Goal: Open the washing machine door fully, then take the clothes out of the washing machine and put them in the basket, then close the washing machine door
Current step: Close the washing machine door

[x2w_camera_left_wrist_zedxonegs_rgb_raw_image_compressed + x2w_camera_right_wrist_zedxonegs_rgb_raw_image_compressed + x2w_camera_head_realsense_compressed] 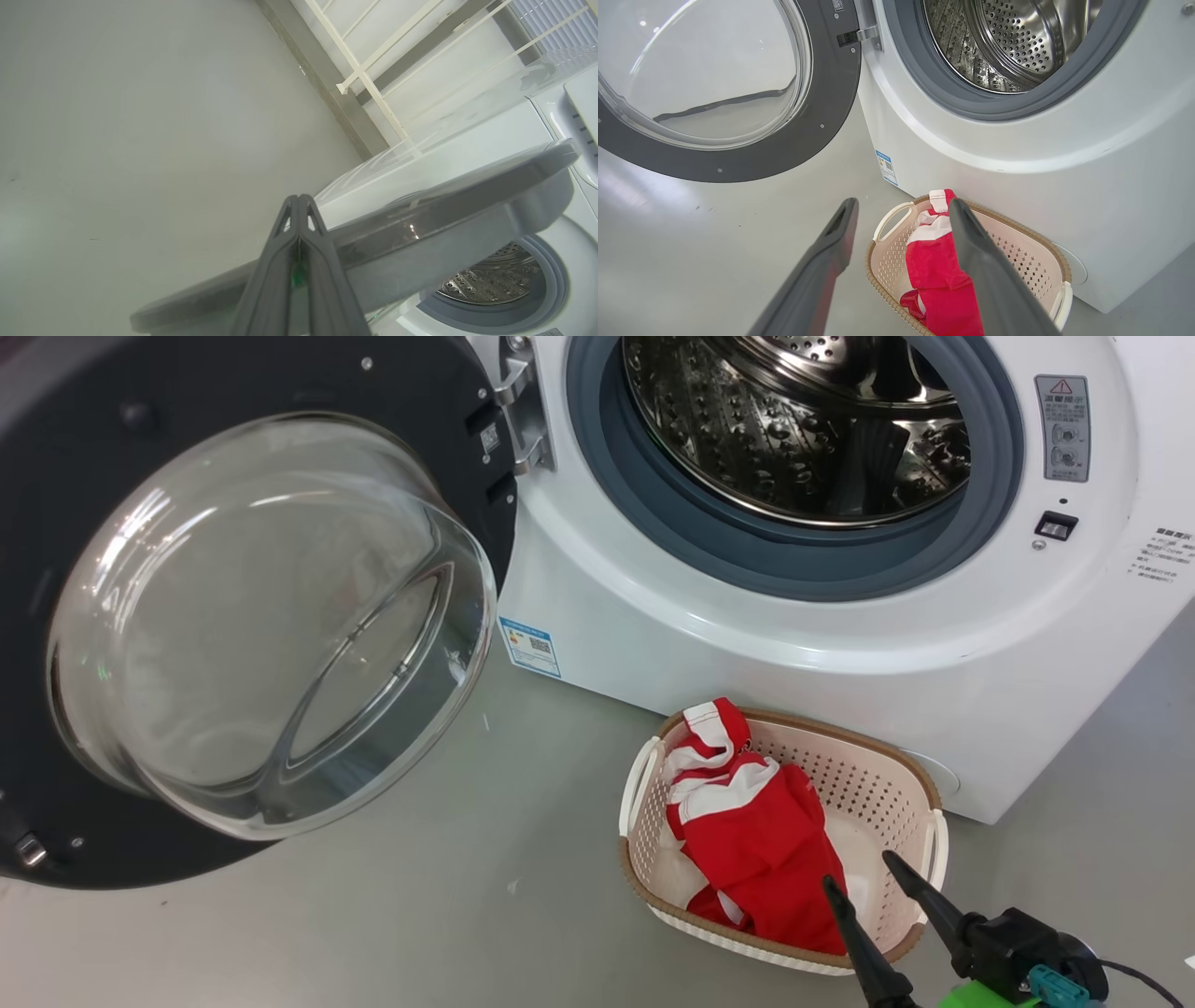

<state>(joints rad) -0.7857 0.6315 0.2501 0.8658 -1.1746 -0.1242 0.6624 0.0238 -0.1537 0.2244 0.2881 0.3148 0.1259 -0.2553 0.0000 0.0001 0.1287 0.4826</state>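
Note:
The washing machine door (243,616) stands swung wide open at the left, its black ring and glass bowl facing me. The white washing machine (747,635) shows a bare steel drum (803,420). Red and white clothes (756,831) lie in the cream basket (878,784) on the floor in front of the machine. My right gripper (859,870) hangs open over the basket's near edge, nothing between its fingers; in the right wrist view the right gripper (901,205) frames the clothes (938,275) and basket (1017,261). My left gripper (299,200) is shut and empty, beside the door's edge (458,205).
Grey floor (467,896) stretches left of the basket and under the open door. A pale metal rack (373,70) stands by the wall beyond the machine in the left wrist view. A blue label (529,647) sits low on the machine's front.

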